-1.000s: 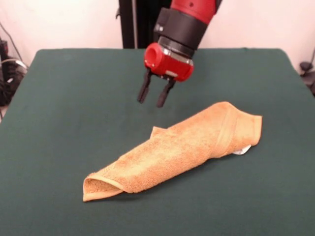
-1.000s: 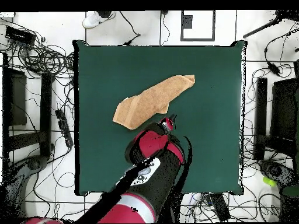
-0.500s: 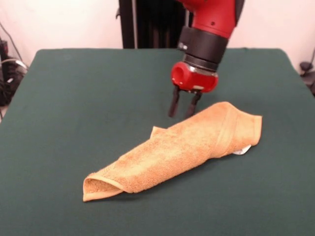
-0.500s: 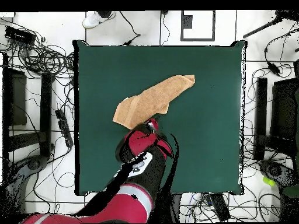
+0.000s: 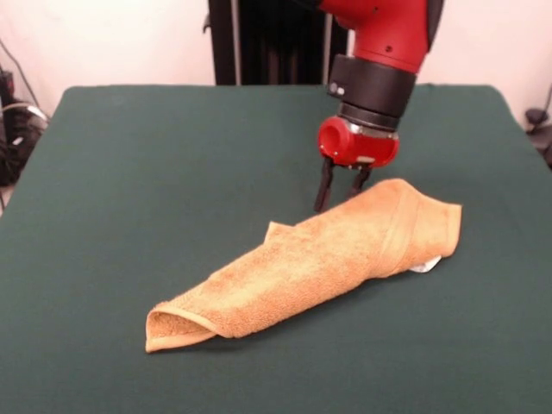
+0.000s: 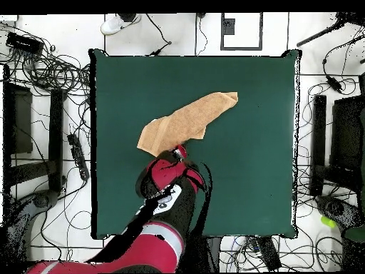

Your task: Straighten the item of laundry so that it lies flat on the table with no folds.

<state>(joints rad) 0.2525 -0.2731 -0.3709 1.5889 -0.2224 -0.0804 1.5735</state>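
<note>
The orange-tan towel (image 5: 319, 263) lies folded over itself in a long diagonal bundle on the dark green table (image 5: 129, 172). Its open loop end is at the near left and its banded end at the right, with a small white tag (image 5: 424, 264) peeking out there. My gripper (image 5: 337, 198) is open and empty, pointing down at the towel's far edge near the banded end. One fingertip stands just beside the cloth and the other is at or behind its edge. In the overhead view the gripper (image 6: 178, 151) sits at the edge of the towel (image 6: 187, 123) nearest the robot's base.
The table (image 6: 249, 178) is much larger than the towel, with green surface showing on all sides of it. Cables and equipment lie on the floor around the table in the overhead view.
My gripper has moved to the right in the front view and come down, from above bare table to the towel's far edge. The towel has not moved.
</note>
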